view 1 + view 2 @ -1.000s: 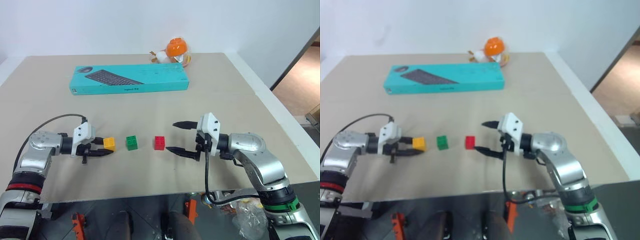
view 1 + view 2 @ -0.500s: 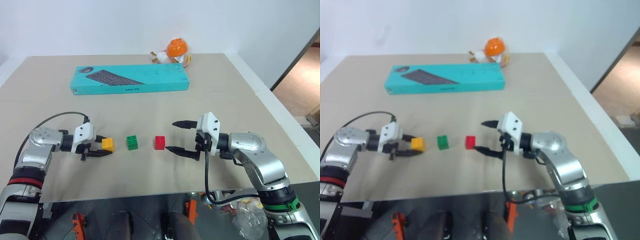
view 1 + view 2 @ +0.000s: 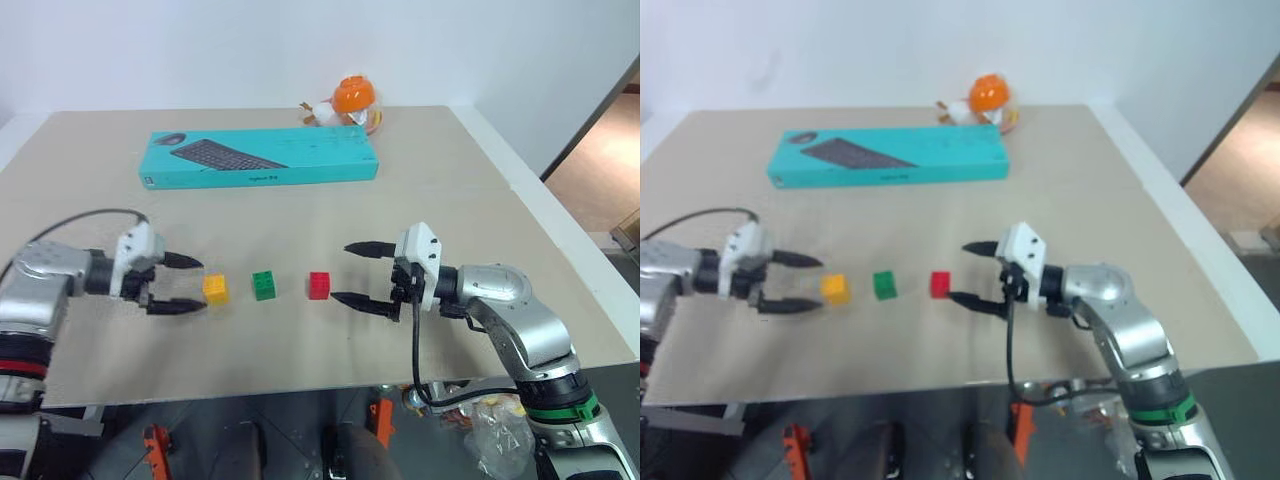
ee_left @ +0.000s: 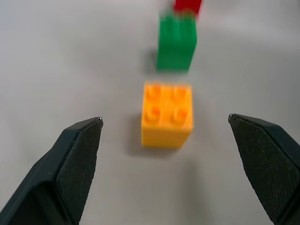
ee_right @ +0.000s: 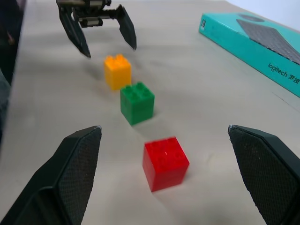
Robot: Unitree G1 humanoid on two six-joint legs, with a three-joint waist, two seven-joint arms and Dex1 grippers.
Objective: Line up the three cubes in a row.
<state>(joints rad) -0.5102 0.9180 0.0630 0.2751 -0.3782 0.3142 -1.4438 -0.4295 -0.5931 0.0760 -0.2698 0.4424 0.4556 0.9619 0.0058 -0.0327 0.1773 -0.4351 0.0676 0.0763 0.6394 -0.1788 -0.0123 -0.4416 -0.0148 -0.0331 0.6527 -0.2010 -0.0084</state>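
Three studded cubes stand in a row on the tan table: a yellow cube [image 3: 215, 289], a green cube [image 3: 264, 285] and a red cube [image 3: 319, 285]. To the left of the yellow cube, my left gripper [image 3: 190, 283] hangs a little above the table, open and holding nothing. Its black fingers [image 4: 75, 154] stand wide on either side of the yellow cube [image 4: 167, 115] without touching it. On the far side of the row, my right gripper [image 3: 357, 272] is open just right of the red cube [image 5: 165, 162], also holding nothing.
A long teal keyboard box [image 3: 260, 156] lies across the back of the table. An orange-and-white round toy [image 3: 350, 102] sits behind it at the far edge. The table's front edge [image 3: 300, 385] runs close below the cubes.
My left gripper has let go of the yellow cube, opened wide and drawn back up and to the left. The yellow cube stays on the table. The right gripper has not moved.
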